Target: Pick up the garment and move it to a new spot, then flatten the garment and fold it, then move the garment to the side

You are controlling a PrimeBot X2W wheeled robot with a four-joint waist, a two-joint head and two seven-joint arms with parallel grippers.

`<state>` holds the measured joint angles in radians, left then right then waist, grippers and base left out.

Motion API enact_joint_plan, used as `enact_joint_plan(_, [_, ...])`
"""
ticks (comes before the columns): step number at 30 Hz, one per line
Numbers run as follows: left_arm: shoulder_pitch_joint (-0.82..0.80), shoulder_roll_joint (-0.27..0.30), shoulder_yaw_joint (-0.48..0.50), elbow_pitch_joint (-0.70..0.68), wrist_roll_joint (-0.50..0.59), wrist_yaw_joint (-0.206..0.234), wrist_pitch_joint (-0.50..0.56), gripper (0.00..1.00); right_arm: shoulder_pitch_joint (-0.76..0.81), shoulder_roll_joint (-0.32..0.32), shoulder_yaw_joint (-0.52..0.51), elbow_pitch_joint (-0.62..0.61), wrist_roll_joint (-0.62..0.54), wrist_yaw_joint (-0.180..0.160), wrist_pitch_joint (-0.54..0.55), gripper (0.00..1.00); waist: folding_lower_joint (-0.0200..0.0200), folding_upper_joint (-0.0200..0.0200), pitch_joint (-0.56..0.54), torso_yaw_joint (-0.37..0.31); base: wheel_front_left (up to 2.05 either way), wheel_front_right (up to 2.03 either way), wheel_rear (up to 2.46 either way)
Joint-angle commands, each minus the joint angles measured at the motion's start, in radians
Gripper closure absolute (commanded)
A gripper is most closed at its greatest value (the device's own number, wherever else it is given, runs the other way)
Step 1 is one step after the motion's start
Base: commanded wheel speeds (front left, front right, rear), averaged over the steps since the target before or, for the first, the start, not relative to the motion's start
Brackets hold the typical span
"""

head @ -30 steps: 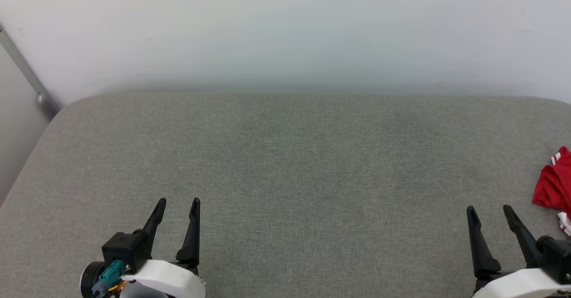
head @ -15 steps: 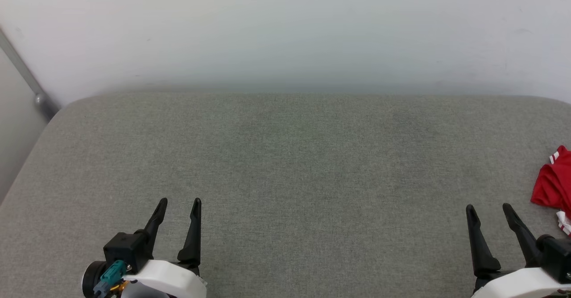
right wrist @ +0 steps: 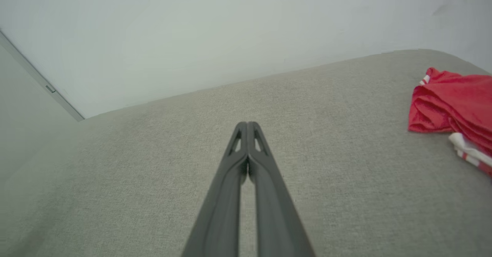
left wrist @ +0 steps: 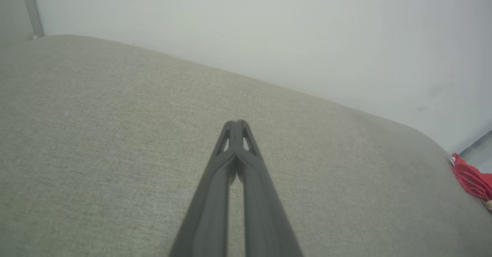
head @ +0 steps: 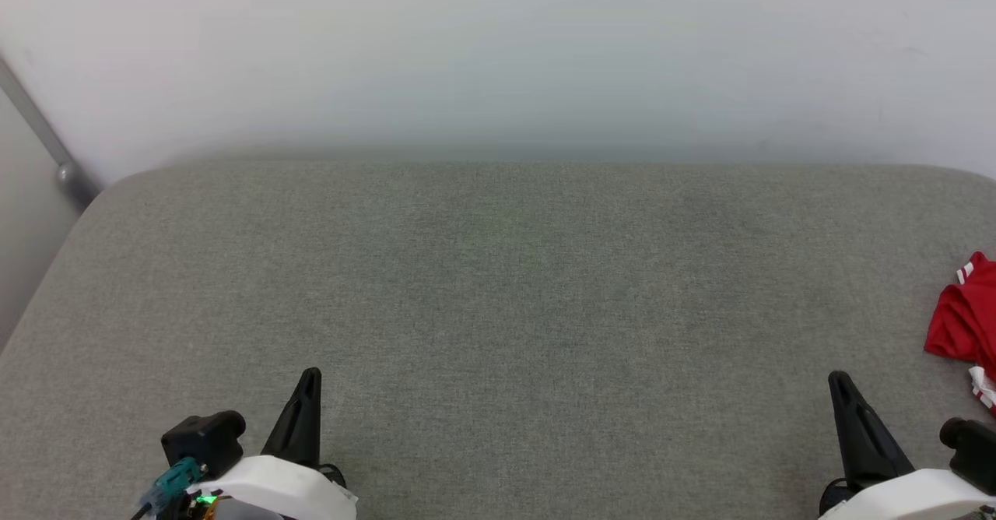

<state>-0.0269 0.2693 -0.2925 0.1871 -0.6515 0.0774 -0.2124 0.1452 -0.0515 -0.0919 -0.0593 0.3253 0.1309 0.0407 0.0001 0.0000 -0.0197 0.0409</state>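
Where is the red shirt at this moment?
The red shirt lies bunched at the head view's right edge, on the grey cushion, right of the right gripper, not touching it.

Bunched in loose folds, the red garment [head: 963, 321] lies at the far right edge of the grey fabric surface [head: 498, 271], on my right, with white, red-striped trim showing along its edges.
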Motion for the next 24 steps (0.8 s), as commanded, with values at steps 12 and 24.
enact_joint_plan(12, [-0.038, -0.031, 0.076, 0.003, -0.175, -0.039, 0.055, 1.00, -0.068, -0.005, -0.002, 0.041, 0.234, 0.000, 0.010, 1.00, 0.0000, 0.0000, 0.002, -0.004, 0.00, 0.00, 0.00])
enact_joint_plan(24, [-0.047, -0.062, 0.132, 0.011, -0.315, -0.069, 0.100, 1.00, -0.102, -0.006, -0.003, 0.086, 0.420, 0.000, 0.019, 1.00, 0.0000, 0.0000, 0.005, -0.009, 0.00, 0.00, 0.00])
